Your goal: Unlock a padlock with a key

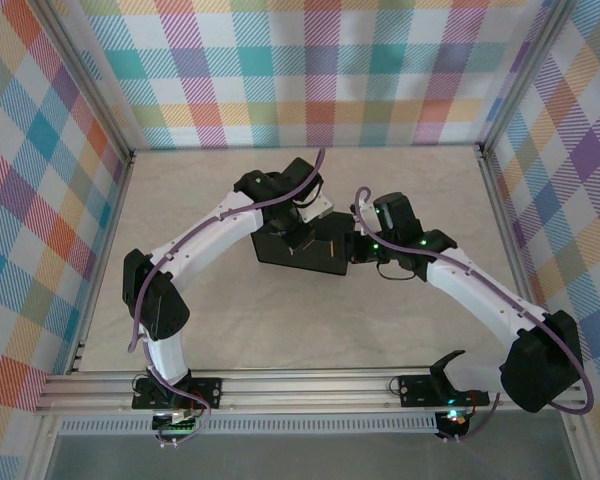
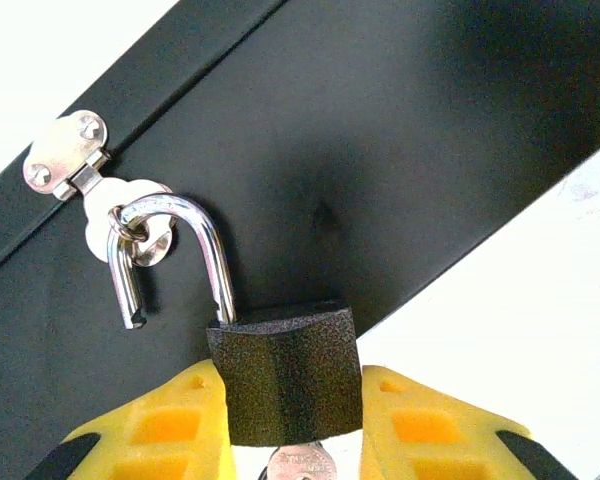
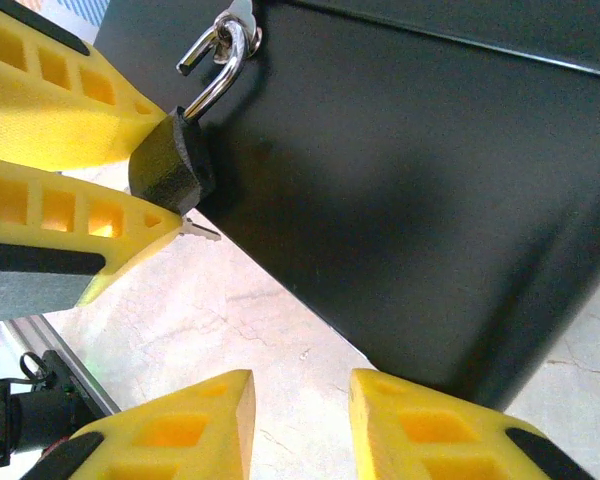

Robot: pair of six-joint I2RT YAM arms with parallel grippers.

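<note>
The left gripper (image 2: 290, 385) is clenched on the padlock (image 2: 285, 360), its yellow fingers (image 2: 160, 425) pressing the dark body from both sides. Beyond the fingertips the shackle (image 2: 208, 240) stands open, one end free, hooked through the hasp ring on the black box (image 2: 410, 150). The key (image 2: 300, 464) sits in the lock's underside, between the fingers. The right gripper (image 3: 300, 395) is released, fingers apart, close to the box's wall.
</note>
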